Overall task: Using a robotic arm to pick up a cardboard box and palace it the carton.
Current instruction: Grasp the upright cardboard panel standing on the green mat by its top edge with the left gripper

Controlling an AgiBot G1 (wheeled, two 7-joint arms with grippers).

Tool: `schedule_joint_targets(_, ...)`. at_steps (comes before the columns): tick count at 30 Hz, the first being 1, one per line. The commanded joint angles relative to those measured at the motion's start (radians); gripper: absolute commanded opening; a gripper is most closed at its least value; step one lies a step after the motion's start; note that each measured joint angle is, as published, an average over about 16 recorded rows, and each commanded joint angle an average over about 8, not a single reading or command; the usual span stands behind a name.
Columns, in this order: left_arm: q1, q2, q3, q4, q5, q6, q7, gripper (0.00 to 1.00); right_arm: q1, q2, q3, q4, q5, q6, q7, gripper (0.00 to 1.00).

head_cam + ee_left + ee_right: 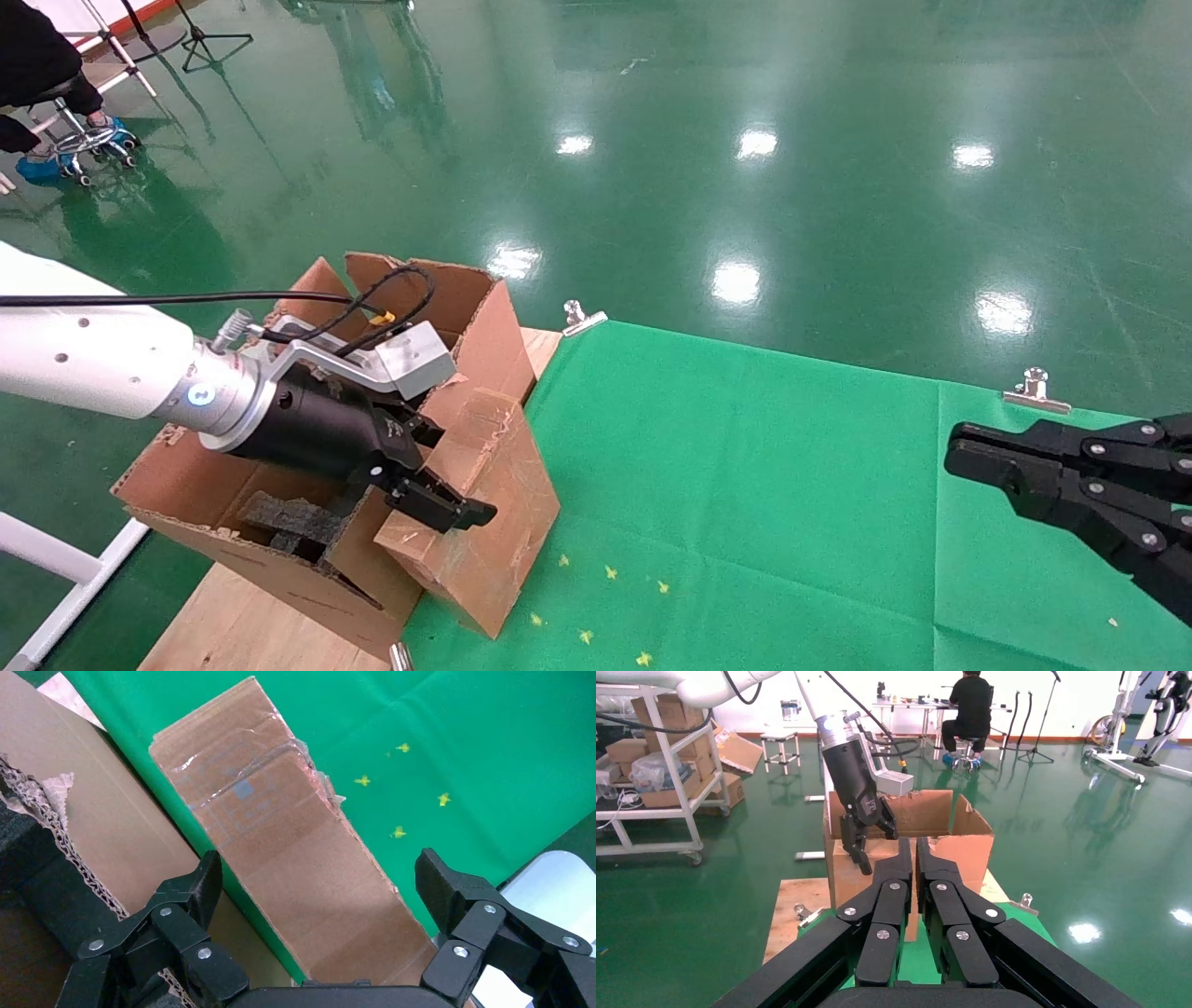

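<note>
Left tool (438,485) is open wide and empty. In its wrist view, the 2 fingers (190,888) sit either side of the cardboard box (475,522) and neither looks to be touching it.

The box is on the green table (792,485), standing upright beside the carton (186,485), so it isn't in yet. My read is pre-grasp, with the pick not started.

Next: advance until the fingers straddle the box faces, close, lift clear of the torn flap, then move over the opening. The tilt means it could slip on closing.

Right tool (968,457) is parked over the right side of the table, fingers together.

Hard to see:
- The arm blocks most of the carton interior, only a bit of black foam (289,517) shows.
- The wrist view cuts off the box's near end.
</note>
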Motion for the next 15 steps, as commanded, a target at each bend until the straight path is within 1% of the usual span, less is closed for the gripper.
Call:
schedule_joint_targets(1, 0.000, 0.000, -0.001, 0.000, 0.000, 0.000, 0.000, 0.00, 0.000, 0.000, 0.000, 0.000, 0.000, 0.000, 0.000, 1.00)
schedule_joint_targets(15, 0.002, -0.001, -0.007, 0.000, -0.002, -0.002, -0.001, 0.00, 0.000, 0.000, 0.000, 0.000, 0.000, 0.000, 0.000, 1.00)
